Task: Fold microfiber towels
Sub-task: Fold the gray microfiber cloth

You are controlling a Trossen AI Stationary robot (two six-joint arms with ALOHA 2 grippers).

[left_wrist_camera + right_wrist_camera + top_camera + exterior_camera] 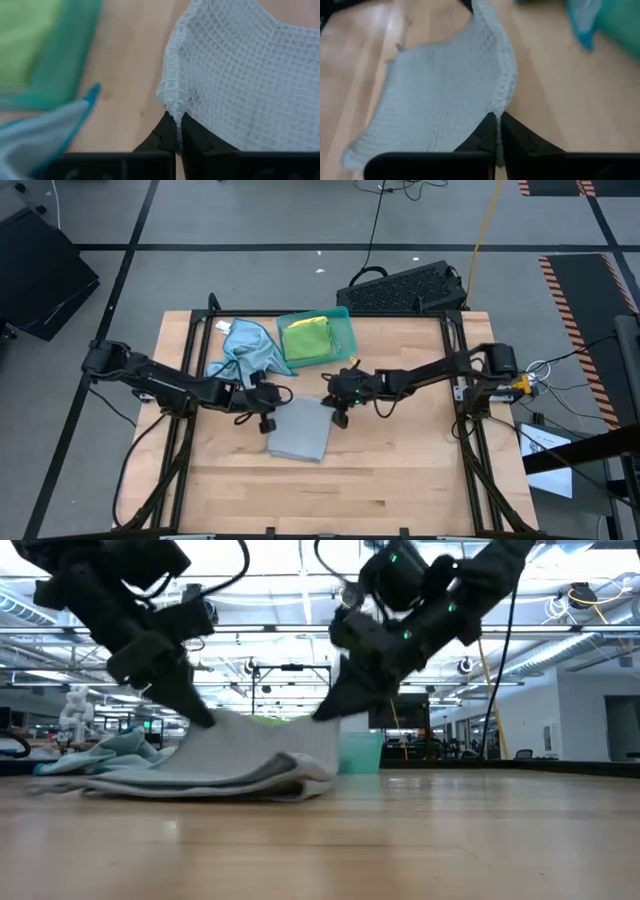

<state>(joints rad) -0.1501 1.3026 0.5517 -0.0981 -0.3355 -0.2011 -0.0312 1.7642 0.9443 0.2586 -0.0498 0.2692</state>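
Observation:
A grey microfiber towel [298, 432] lies mid-table, its near part on the wood and its far edge raised [265, 735]. My left gripper [266, 400] is shut on its far left corner, my right gripper [336, 406] on its far right corner. A light blue towel [248, 350] lies crumpled on the table behind the left gripper. A yellow-green towel [308, 336] sits in the teal tray [343, 320]. My left gripper pinches the grey towel's corner [172, 107] between its two fingertips, slanting down from the table's left. That corner is lifted and the cloth slopes down from it to the table. My right gripper pinches the opposite far corner [501, 102] between its two fingertips, slanting down from the table's right. The edge between the two corners [270, 730] hangs above the table, sagging a little.
The teal tray and the light blue towel stand close behind the grippers at the far side. A black keyboard-like object [405, 288] lies beyond the table's far edge. Bare wood [330, 490] stretches toward the near edge.

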